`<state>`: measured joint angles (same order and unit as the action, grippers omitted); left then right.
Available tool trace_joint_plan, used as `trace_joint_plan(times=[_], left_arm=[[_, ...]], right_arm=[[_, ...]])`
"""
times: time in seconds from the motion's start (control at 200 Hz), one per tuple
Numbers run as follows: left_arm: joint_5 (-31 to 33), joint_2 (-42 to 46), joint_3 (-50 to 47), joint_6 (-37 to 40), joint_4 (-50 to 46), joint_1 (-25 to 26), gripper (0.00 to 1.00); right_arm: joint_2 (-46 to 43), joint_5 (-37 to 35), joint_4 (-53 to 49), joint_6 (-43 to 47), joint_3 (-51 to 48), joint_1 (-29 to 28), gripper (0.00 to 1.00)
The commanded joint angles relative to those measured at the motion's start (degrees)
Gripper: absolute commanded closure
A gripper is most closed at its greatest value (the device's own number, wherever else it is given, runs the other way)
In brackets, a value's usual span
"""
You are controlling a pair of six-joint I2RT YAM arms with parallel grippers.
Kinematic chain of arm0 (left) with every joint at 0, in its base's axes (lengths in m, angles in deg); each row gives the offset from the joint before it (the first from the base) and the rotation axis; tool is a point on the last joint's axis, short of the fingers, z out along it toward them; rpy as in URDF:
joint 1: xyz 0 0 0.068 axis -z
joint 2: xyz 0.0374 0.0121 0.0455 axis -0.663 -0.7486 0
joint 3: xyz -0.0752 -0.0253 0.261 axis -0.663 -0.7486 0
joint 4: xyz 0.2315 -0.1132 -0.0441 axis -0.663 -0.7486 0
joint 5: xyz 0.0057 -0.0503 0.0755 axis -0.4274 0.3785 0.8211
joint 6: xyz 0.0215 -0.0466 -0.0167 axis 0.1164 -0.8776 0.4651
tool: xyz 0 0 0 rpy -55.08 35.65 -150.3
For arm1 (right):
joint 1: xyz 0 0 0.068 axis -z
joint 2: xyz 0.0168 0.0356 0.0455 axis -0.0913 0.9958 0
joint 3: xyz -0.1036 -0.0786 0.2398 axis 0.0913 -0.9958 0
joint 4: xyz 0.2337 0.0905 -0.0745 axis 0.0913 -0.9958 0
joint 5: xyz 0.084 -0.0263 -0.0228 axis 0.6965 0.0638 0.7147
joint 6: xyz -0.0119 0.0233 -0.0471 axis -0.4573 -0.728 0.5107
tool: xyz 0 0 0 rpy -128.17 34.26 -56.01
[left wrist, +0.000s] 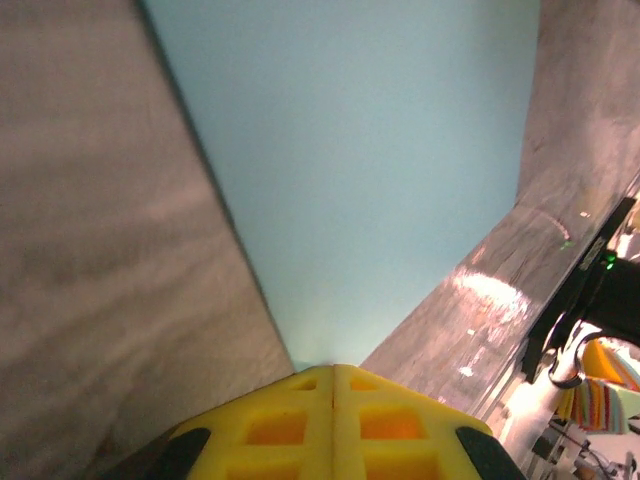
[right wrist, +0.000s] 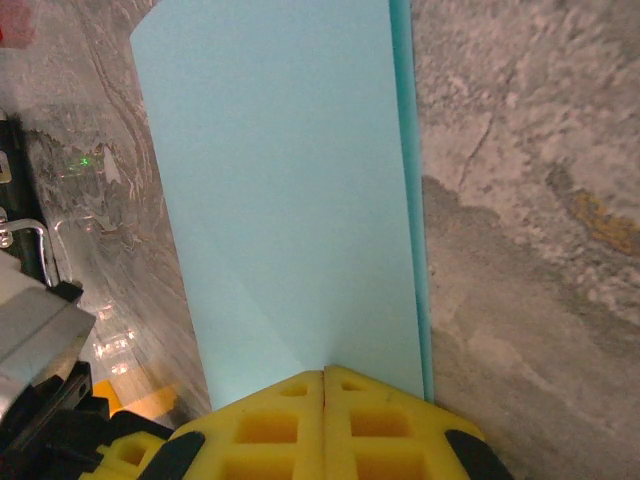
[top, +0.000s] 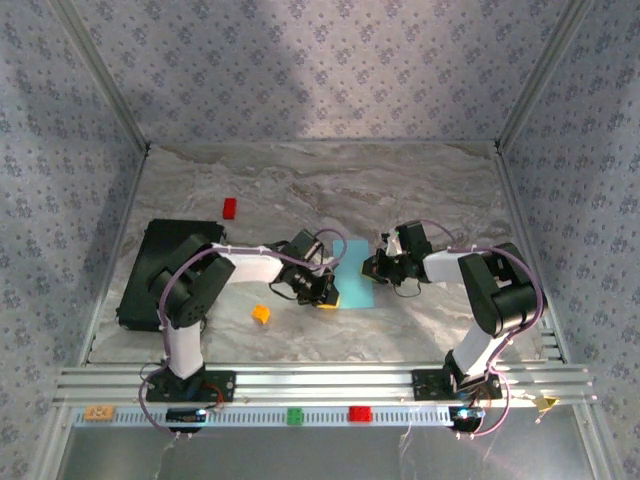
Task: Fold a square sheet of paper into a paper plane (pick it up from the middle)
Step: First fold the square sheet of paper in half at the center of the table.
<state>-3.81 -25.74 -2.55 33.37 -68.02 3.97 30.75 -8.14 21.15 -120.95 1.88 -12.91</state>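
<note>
The square sheet of paper (top: 355, 275) lies flat mid-table, light blue and folded into a narrow rectangle. In the right wrist view the paper (right wrist: 290, 200) shows a faint diagonal crease and a lower layer peeking out along its right edge. My left gripper (top: 327, 297) is shut, its yellow tips (left wrist: 333, 368) meeting at the near-left corner of the paper (left wrist: 360, 150). My right gripper (top: 372, 268) is shut too, its tips (right wrist: 324, 372) resting on the sheet's right side. Neither jaw pair shows paper between the pads. A paper plane is out of view.
A black slab (top: 165, 270) lies at the left under the left arm. A red block (top: 230, 207) sits behind it, and an orange block (top: 261, 314) lies near the left arm. Green (top: 295, 416) and red (top: 359, 413) blocks sit on the front rail.
</note>
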Motion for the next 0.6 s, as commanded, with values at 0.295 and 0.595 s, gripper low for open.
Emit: trace_joint_plan(times=[0.295, 0.595], left_arm=[[6.2, 6.9, 2.8, -7.1, 5.7, -5.3, 0.95], [2.4, -3.0, 14.3, -9.9, 7.3, -8.7, 0.94]], right_arm=[[-4.8, -3.9, -8.8, 6.7, 0.9, -3.2, 0.99], [-16.9, -9.8, -17.0, 3.4, -1.1, -0.8, 0.91]])
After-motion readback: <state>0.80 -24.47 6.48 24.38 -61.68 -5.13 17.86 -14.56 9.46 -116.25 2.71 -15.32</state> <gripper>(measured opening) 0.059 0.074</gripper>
